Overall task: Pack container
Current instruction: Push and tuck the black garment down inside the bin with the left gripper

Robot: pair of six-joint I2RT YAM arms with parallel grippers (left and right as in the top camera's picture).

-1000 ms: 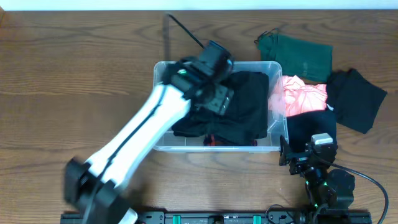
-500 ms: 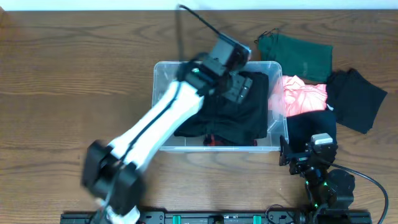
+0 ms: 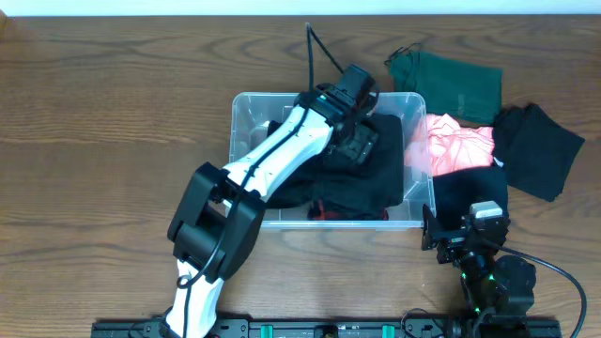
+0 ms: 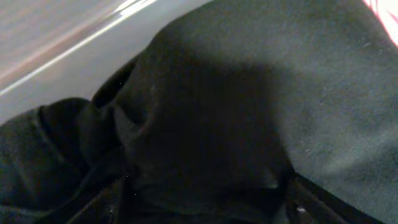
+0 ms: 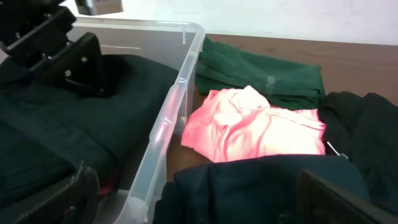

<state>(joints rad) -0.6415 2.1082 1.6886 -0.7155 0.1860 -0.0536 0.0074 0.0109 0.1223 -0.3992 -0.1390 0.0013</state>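
Note:
The clear plastic container (image 3: 242, 120) stands mid-table and holds black garments (image 3: 383, 176). My left gripper (image 3: 361, 141) is down inside it, at the right part. In the left wrist view its jaws (image 4: 205, 200) are spread apart, with black cloth (image 4: 249, 93) bulging between them. My right gripper (image 3: 467, 246) is open and empty, low at the front right, over a dark navy garment (image 3: 470, 192). The right wrist view shows the container's rim (image 5: 180, 81), the left gripper (image 5: 62, 56) and the navy garment (image 5: 261, 186).
A pink garment (image 3: 457, 145) lies just right of the container and also shows in the right wrist view (image 5: 255, 127). A green garment (image 3: 449, 83) lies behind it, and a black one (image 3: 540, 150) at far right. A bit of red (image 3: 324, 212) shows in the container's front.
My left arm has swung right across the container, and its gripper now sits lower on the black garments at the right part. The right arm has not moved.

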